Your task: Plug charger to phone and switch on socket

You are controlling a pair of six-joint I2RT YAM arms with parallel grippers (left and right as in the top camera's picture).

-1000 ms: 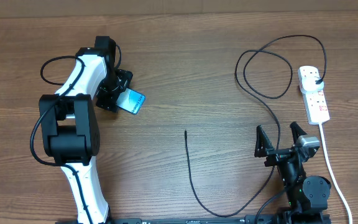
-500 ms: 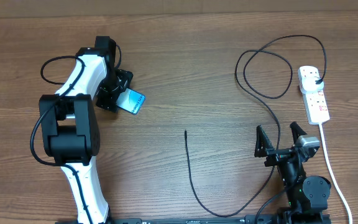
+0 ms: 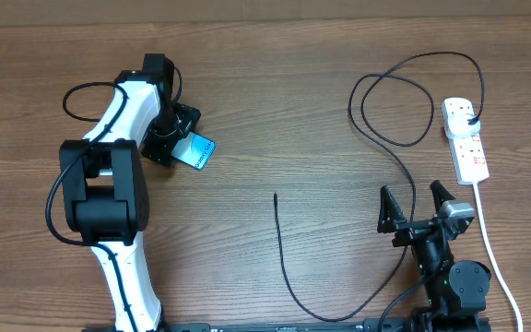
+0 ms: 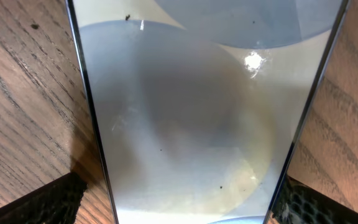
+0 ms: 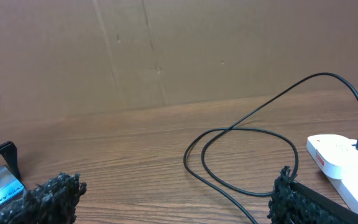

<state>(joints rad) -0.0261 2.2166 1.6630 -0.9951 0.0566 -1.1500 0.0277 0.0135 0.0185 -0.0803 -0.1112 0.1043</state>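
Stationary left end effector [image 3: 181, 143], apparently wide astride phone [image 3: 198, 151]

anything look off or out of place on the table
Nothing is spilled or damaged. One oddity: the charger tip lies loose mid-table, well away from the phone, which sits askew between the open fingers of the left gripper. The plug is already in the socket.

The left arm [image 3: 118, 103] is clad in white shells and black joint housings, a black cable [image 3: 66, 98] looped behind the left gripper [image 3: 178, 138]; the right arm [image 3: 466, 278] is finished black, a grey block [image 3: 456, 211] set beside its rough-textured fingers [image 5: 55, 196].
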